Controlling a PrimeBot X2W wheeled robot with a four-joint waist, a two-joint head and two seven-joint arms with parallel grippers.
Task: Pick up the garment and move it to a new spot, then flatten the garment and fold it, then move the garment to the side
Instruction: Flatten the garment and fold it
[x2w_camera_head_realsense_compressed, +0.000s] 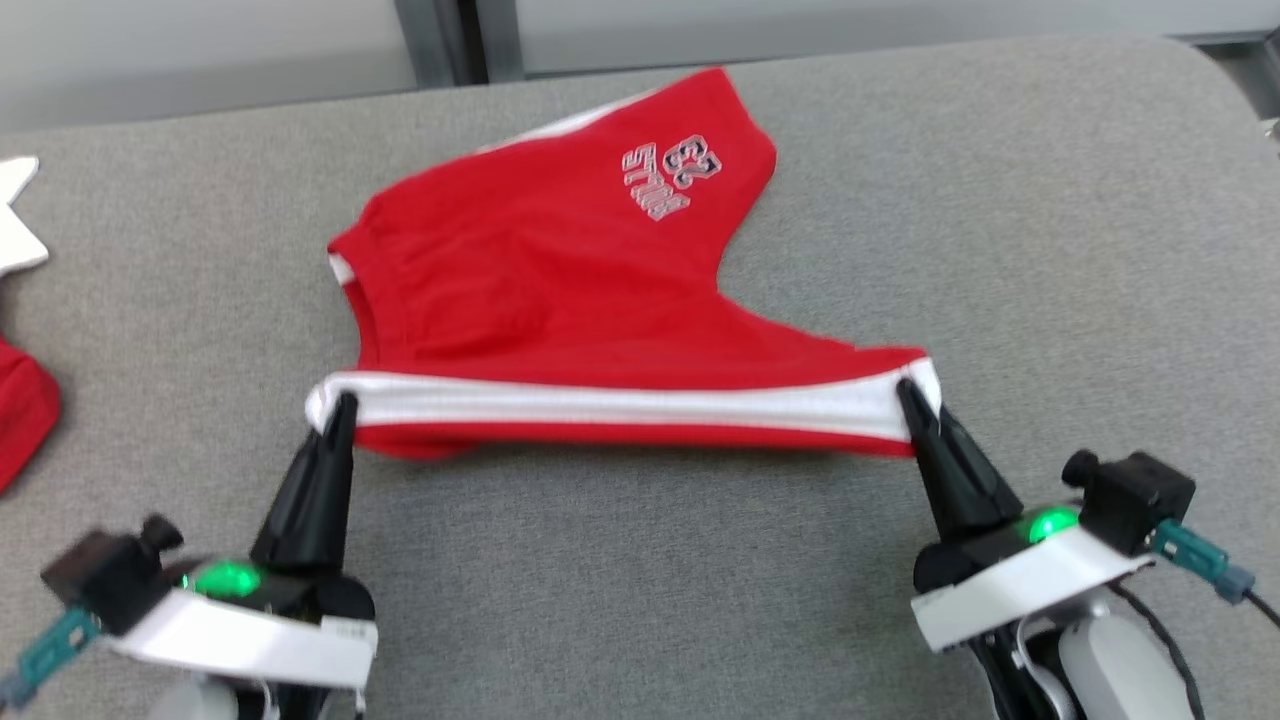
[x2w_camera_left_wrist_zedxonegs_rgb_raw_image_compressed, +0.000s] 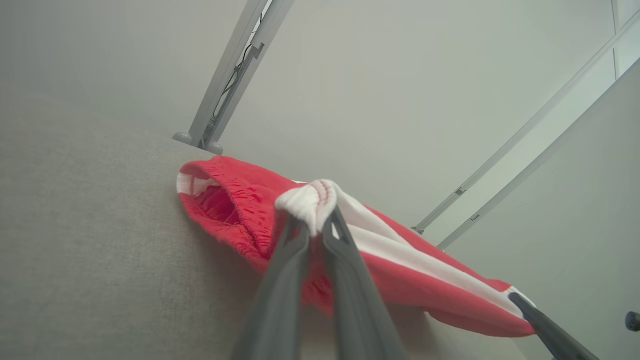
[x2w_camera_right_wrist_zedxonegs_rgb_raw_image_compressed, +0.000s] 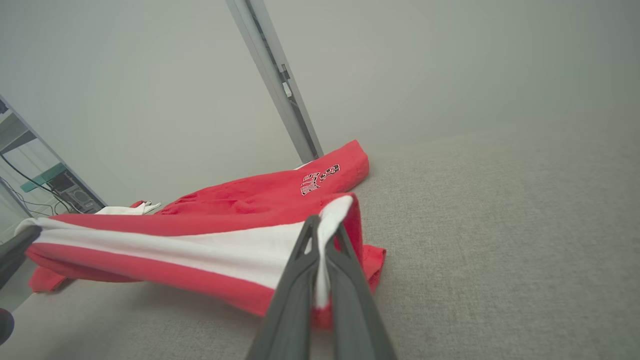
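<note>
The garment (x2w_camera_head_realsense_compressed: 560, 290), a pair of red shorts with a white side stripe, lies on the grey table (x2w_camera_head_realsense_compressed: 640, 580) in the head view. Its near edge is pulled taut between the two claws. The left claw (x2w_camera_head_realsense_compressed: 340, 405) is clamped on the stripe's left end and the right claw (x2w_camera_head_realsense_compressed: 908, 392) on its right end. The far leg, printed with pale lettering (x2w_camera_head_realsense_compressed: 668, 178), rests flat on the table. At the left edge lie a white cloth (x2w_camera_head_realsense_compressed: 15, 215) and another red cloth (x2w_camera_head_realsense_compressed: 20, 410).

In the left wrist view, the left claw's fingers (x2w_camera_left_wrist_zedxonegs_rgb_raw_image_compressed: 295, 250) pinch a bunched white fold, with the waistband opening just beside them. The right claw's tip meets the stripe's far end.

In the right wrist view, the right claw's fingers (x2w_camera_right_wrist_zedxonegs_rgb_raw_image_compressed: 300, 265) are closed on the white hem, raised off the table.
</note>
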